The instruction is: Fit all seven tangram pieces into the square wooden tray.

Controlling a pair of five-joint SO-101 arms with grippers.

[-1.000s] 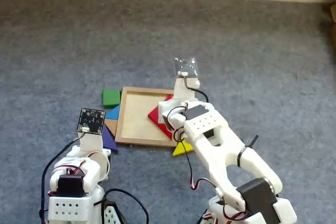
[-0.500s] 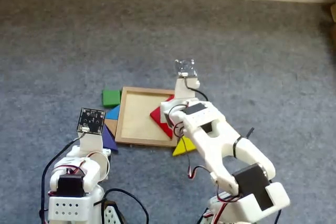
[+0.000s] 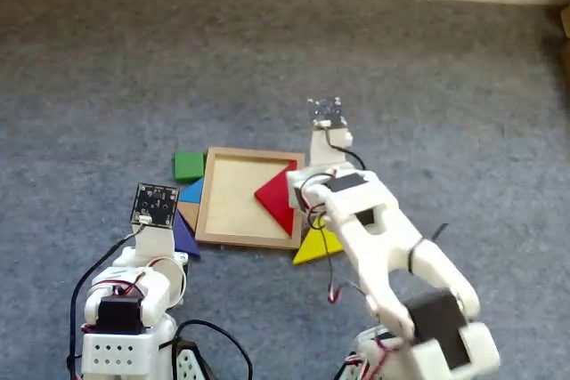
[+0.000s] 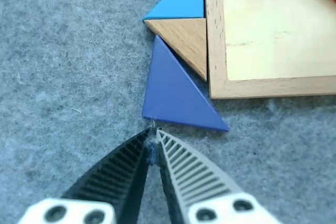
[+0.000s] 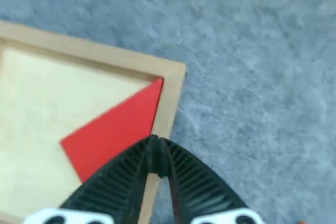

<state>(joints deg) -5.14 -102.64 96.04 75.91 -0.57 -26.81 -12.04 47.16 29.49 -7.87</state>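
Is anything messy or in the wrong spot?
Nothing looks broken or spilled. The red triangle lies in the wooden tray. The green piece, light blue triangle, wooden triangle and dark blue triangle sit outside along one side. The yellow triangle lies on the carpet by a corner.

High camera looks steeply down over everything — both wrist cameras, close in, share the tray [image 3: 245,240].
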